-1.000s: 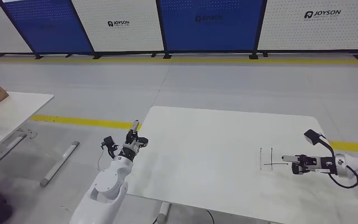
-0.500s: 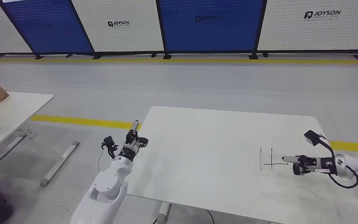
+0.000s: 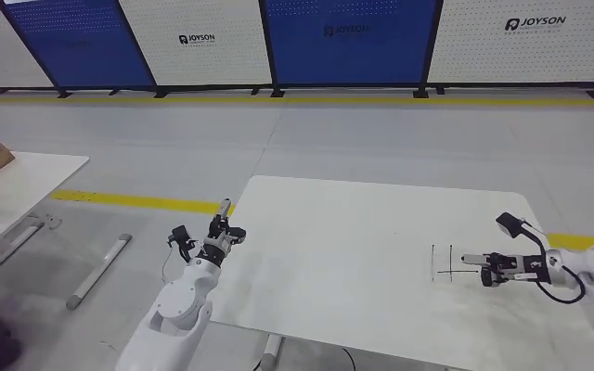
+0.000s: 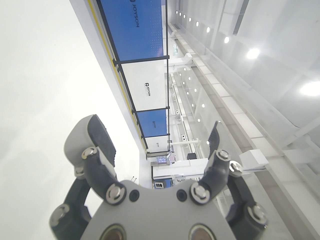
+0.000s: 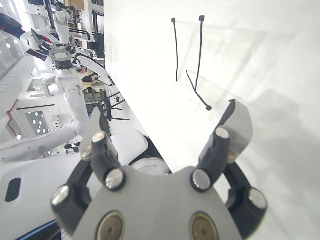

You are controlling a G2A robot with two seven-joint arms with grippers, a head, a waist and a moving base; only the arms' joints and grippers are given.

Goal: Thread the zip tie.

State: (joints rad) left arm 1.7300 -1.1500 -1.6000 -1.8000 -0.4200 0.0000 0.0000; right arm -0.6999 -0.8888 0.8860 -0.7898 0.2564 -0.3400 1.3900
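You've got the right gripper [image 5: 165, 111] w/ fingers spread wide, nothing between them, at the white table [image 5: 262, 26] edge. Ahead lie 3 black ties: first zip tie [image 5: 176, 51] and second zip tie [image 5: 200, 51] approx parallel; third zip tie [image 5: 198, 94] crosses the second's tail, head nearest the gripper.

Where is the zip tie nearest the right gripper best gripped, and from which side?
The nearest zip tie lies flat on the table, head toward the open right gripper, tail crossing a second zip tie. Probably grip the strap just behind the head, coming from above, fingers across it.
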